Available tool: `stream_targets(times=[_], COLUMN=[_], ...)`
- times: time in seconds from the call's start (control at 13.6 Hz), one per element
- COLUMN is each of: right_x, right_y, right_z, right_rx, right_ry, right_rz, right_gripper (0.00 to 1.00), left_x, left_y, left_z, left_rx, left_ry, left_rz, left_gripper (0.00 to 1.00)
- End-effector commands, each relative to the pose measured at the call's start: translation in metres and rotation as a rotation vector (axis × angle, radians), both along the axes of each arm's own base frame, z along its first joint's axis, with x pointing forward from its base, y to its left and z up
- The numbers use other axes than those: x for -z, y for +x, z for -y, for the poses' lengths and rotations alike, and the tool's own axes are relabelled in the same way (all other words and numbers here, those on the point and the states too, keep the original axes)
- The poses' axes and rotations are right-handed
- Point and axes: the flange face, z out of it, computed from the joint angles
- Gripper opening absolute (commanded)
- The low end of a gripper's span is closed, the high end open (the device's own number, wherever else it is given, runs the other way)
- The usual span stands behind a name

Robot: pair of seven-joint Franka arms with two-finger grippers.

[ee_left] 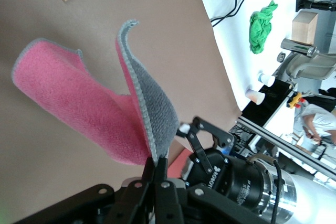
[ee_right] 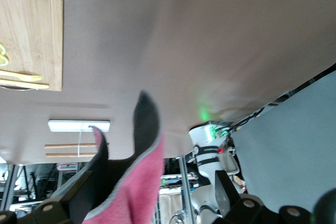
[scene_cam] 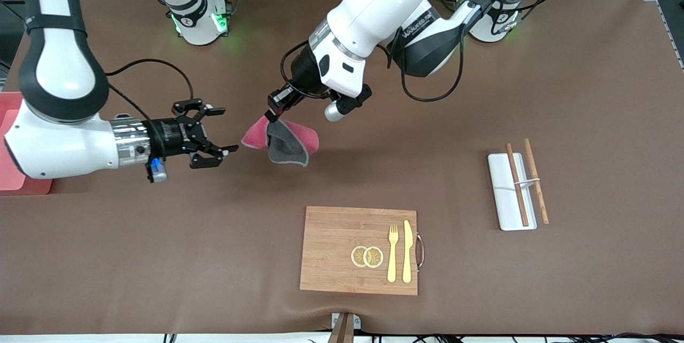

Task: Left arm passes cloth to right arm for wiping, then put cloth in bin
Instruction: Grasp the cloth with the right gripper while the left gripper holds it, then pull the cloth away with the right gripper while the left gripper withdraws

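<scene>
The left gripper [scene_cam: 272, 113] pinches one corner of the cloth [scene_cam: 283, 140] and holds it up over the brown table [scene_cam: 534, 92]. The cloth hangs folded, pink on one face, grey on the other. The right gripper [scene_cam: 216, 137] hangs just beside it with its fingers spread wide, holding nothing. The pink bin [scene_cam: 13, 172] sits at the right arm's end of the table.

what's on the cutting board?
On the cutting board: two lemon slices, a gold fork and a gold knife. Nothing covers it, though under the slices stays hidden.
</scene>
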Motion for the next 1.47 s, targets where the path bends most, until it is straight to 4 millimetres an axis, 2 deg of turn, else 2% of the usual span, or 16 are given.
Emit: stream_targets(times=[0.0,0.15,0.37,0.44,0.59,0.74,0.81,0.88,0.96,1.11,1.25,1.4], right_x=[-0.01,-0.005,0.006,0.008,0.015,0.026,0.033,0.037,0.045,0.061,0.083,0.112], right_y=[0.003,0.003,0.006,0.006,0.009,0.005,0.004,0.004,0.004,0.009,0.012,0.018], right_z=[-0.033,-0.047,-0.052,-0.053,-0.052,-0.045,-0.042,-0.039,-0.035,-0.024,-0.014,-0.014], right_rx=[0.076,0.095,0.106,0.102,0.089,-0.056,-0.111,-0.159,-0.228,-0.294,-0.347,-0.455], right_ry=[0.013,0.011,0.054,0.057,0.051,0.012,-0.015,-0.047,-0.071,-0.061,-0.06,-0.141], right_rz=[-0.02,-0.028,-0.056,-0.053,-0.046,0.103,0.146,0.184,0.236,0.289,0.325,0.412], right_gripper=[1.0,1.0,0.2,0.04,0.0,0.0,0.0,0.0,0.0,0.0,0.0,0.0], left_x=[0.0,0.009,0.015,0.014,0.013,0.008,0.007,0.002,-0.015,-0.033,-0.064,-0.091], left_y=[-0.001,-0.009,-0.008,-0.008,-0.009,-0.01,-0.011,-0.012,-0.017,-0.019,-0.018,-0.013], left_z=[0.015,0.029,0.032,0.032,0.032,0.03,0.031,0.029,0.022,0.005,-0.029,-0.071], left_rx=[-0.032,-0.038,-0.046,-0.045,-0.045,-0.045,-0.043,-0.038,-0.023,-0.005,-0.004,-0.019], left_ry=[-0.084,-0.123,-0.138,-0.139,-0.14,-0.14,-0.14,-0.129,-0.092,-0.02,0.072,0.166], left_rz=[-0.006,0.012,0.02,0.02,0.02,0.022,0.025,0.022,0.016,-0.02,-0.045,-0.058], left_gripper=[0.0,0.0,0.0,0.0,0.0,0.0,0.09,0.59,1.0,1.0,1.0,1.0])
